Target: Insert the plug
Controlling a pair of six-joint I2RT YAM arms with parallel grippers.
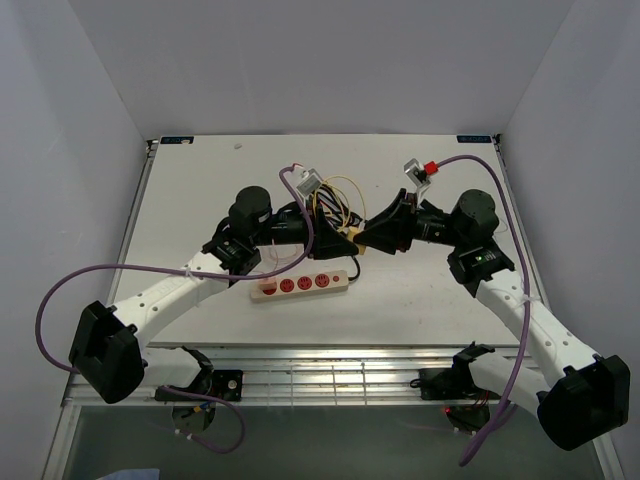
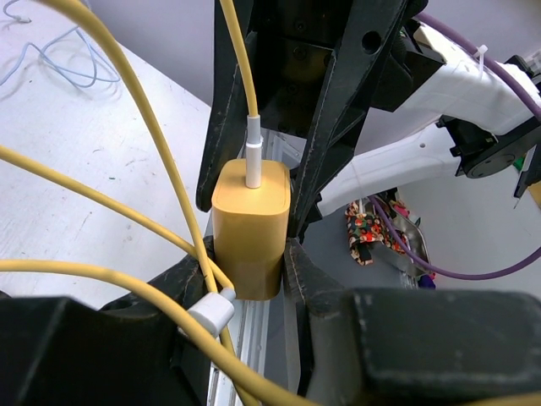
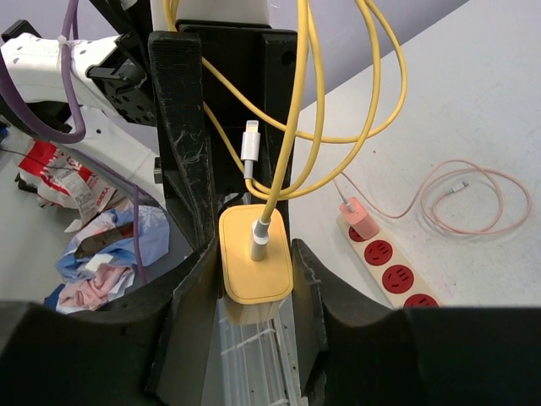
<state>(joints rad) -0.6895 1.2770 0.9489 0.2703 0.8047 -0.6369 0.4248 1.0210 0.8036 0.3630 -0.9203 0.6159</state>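
Observation:
The yellow plug hangs above the table's middle, over the white power strip with red sockets. Its yellow cable loops up beside my left gripper. My left gripper is shut on the plug, one pad on each side of its lower part. My right gripper comes from the opposite side and is shut on the same plug, with its fingers flanking the cable end. A pink charger sits in the strip's end socket.
A thin pink cable coils on the table beside the strip. A wrist camera sits on each arm. An aluminium rail runs along the near edge, with cloth scraps below it.

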